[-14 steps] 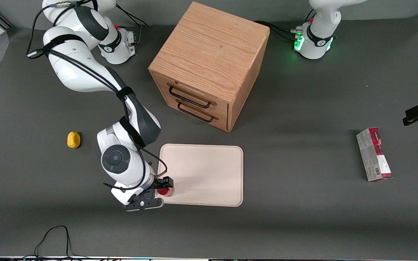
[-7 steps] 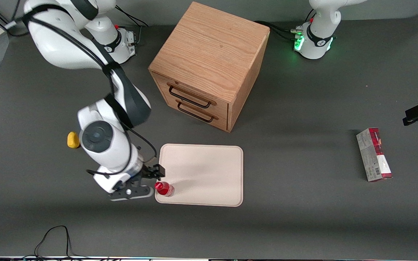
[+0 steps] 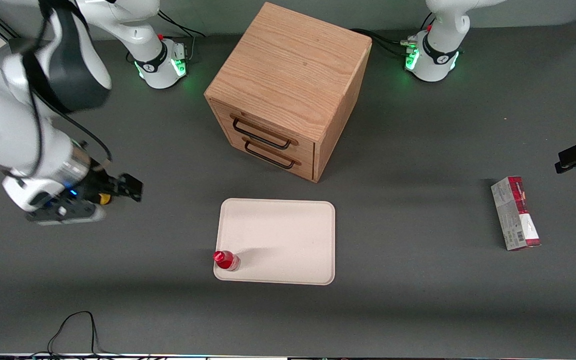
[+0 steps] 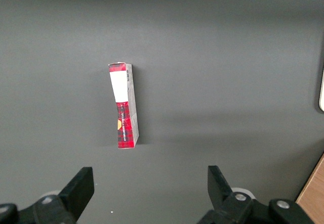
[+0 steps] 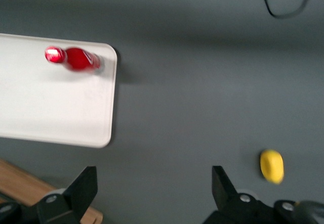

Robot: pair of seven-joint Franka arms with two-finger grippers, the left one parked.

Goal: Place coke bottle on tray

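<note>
The dark grey worktop carries a wooden cabinet with two drawers facing the front camera. In front of the cabinet lies the tray. The coke bottle lies on its side on the tray, in the corner nearest the front camera at the working arm's end. A red-and-grey carton lies toward the parked arm's end of the worktop. The hand hangs above the worktop toward the working arm's end, well apart from the bottle, its fingers spread wide with nothing between them. A yellow lump sits just beneath it.
</note>
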